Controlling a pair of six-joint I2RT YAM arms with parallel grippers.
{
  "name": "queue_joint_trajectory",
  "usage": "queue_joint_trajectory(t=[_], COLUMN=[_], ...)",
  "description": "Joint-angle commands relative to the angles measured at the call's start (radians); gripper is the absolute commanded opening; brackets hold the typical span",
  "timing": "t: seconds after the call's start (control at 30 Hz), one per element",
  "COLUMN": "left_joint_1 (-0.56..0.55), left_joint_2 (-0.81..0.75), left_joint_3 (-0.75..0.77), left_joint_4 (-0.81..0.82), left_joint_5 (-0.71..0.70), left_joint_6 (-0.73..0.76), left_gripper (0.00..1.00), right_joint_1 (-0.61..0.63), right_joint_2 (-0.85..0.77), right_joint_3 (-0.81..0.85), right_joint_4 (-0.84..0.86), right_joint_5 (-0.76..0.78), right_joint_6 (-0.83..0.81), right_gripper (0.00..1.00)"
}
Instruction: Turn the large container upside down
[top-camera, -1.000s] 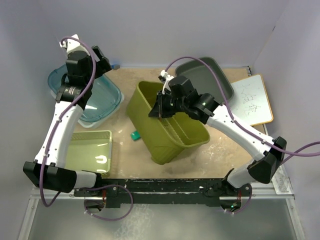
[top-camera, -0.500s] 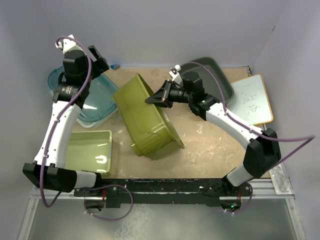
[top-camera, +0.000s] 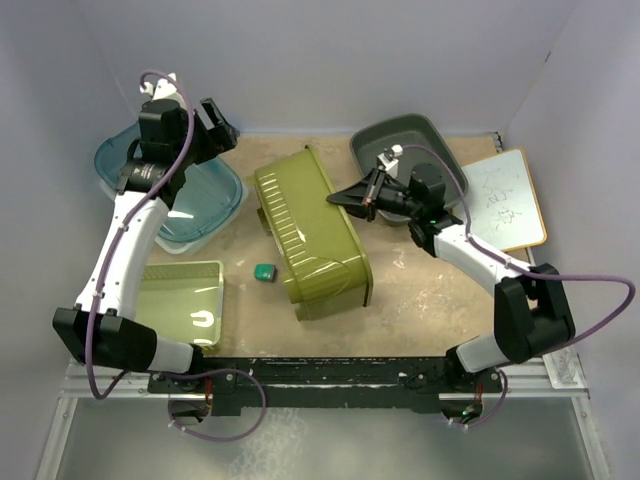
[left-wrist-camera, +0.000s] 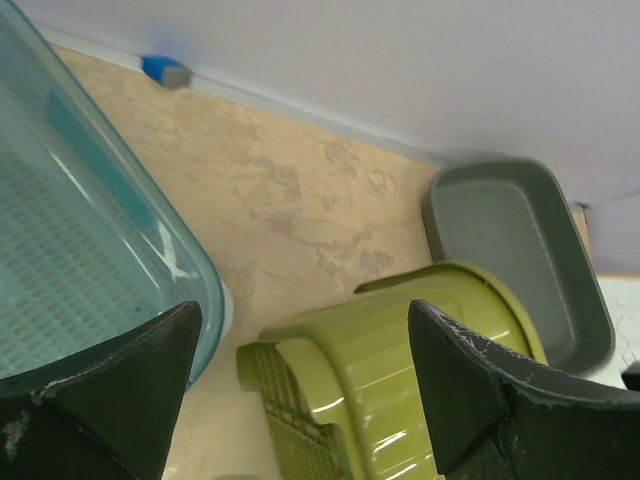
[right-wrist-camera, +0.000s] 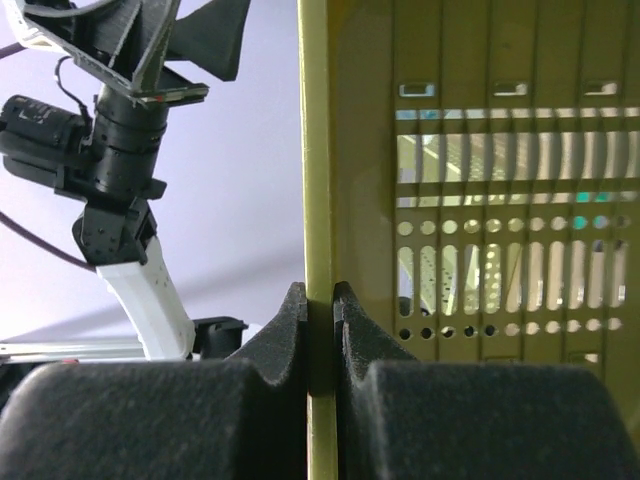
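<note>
The olive bin lay in the middle of the tabletop, tipped onto its side, its long axis running from far left to near right. The right claw was pinched on the bin's rim, and only the right wrist view showed that grip close up, beside the slotted wall. The left claw hung with its fingers wide apart above the blue tub. The scribbles on the whiteboard could not be read.

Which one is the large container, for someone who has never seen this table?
Look at the middle of the sandy table, between the teal tub and the grey tub. The olive-green container there is the deepest bin, and only its rim sits in the right pincer.
</note>
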Motion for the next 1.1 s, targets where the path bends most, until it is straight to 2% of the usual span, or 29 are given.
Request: queue_joint_trajectory(t=[0.0,0.1,0.2,0.37,0.87,0.97,1.07], left_joint_1=[0.006,0.006,0.006,0.004,0.004,0.004,0.004], left_joint_2=[0.025,0.032,0.031,0.038,0.042,0.034,0.02], left_joint_3=[0.009,-0.009,-0.03,-0.038,-0.132,-0.162,-0.203], left_joint_4=[0.006,0.022,0.053,0.064,0.065,0.057,0.049], left_joint_5=[0.171,0.223,0.252,0.288,0.319,0.319,0.322], left_joint_6=[0.017,0.006,-0.012,-0.024,-0.024,-0.022,-0.019], left_gripper=[0.81,0.81,0.82,0.82,0.82,0.82,0.82], right_joint_1=[-0.092,-0.133,-0.153,-0.173,-0.248,-0.254,-0.256], right_joint_2=[-0.011,0.009,0.053,0.111,0.211,0.209,0.209], right_joint_3=[-0.084,-0.057,-0.05,0.008,0.1,0.112,0.122], right_joint_4=[-0.127,-0.26,-0.303,-0.347,-0.524,-0.531,-0.538], right_joint_5=[-0.077,-0.131,-0.186,-0.208,-0.163,-0.16,-0.157], right_joint_6=[-0.075,-0.22,-0.307,-0.377,-0.557,-0.568,-0.574], right_gripper=[0.0,0.0,0.0,0.01,0.17,0.24,0.24])
